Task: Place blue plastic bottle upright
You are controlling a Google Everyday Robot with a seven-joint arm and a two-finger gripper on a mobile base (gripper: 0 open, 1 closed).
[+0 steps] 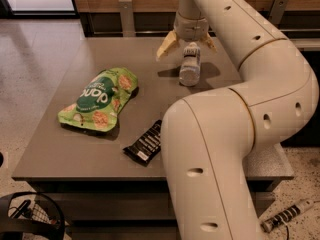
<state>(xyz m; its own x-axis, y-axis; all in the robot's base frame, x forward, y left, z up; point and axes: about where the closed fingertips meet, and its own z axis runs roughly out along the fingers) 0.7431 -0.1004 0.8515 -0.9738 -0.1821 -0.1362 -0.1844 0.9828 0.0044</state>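
Note:
The small clear plastic bottle (190, 66) lies on its side on the grey table (60, 154), at the far middle. Its white cap end points away from the camera, toward the gripper. My gripper (187, 45) hangs from above at the bottle's far end. It is open: one cream finger (165, 46) is spread to the left of the bottle and the other to the right. The fingers straddle the cap end and do not hold it. The big white arm (235, 134) fills the right side of the view and hides the table's right part.
A green snack bag (100, 100) lies at the table's left middle. A black snack bar (146, 144) lies near the front, beside the arm. A wooden wall and rail run behind the table. A dark wire object (25, 219) is on the floor at lower left.

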